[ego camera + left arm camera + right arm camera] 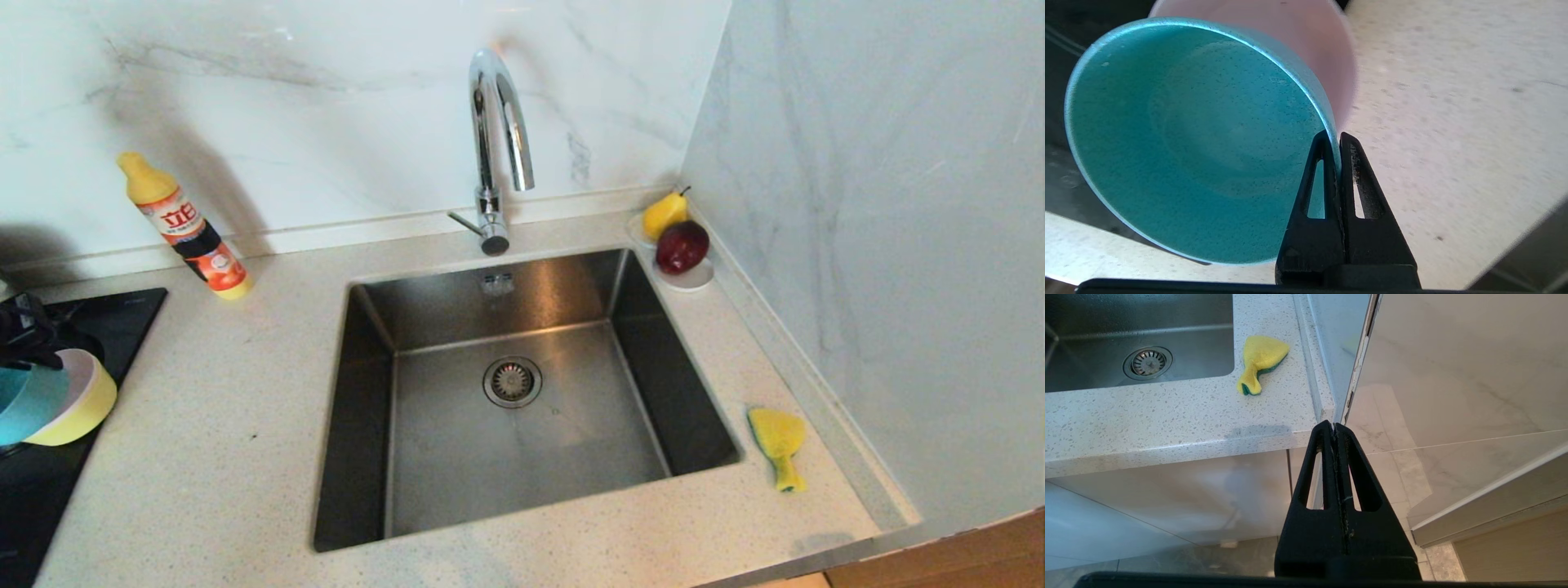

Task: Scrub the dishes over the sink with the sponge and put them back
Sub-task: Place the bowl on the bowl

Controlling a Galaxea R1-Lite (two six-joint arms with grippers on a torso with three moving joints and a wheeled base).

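Observation:
At the far left, the dishes lean together over the black hob: a light blue bowl and a bowl that is pale pink inside and yellow outside. My left gripper is shut on the blue bowl's rim, one finger inside and one outside. The pink bowl sits right behind it. The yellow sponge lies on the counter to the right of the sink. My right gripper hangs shut and empty just beyond the counter's front right corner, out of the head view.
A chrome tap arches over the sink's back edge. A detergent bottle stands near the back wall at left. A white saucer with a pear and a red apple sits in the back right corner. A marble side wall bounds the right.

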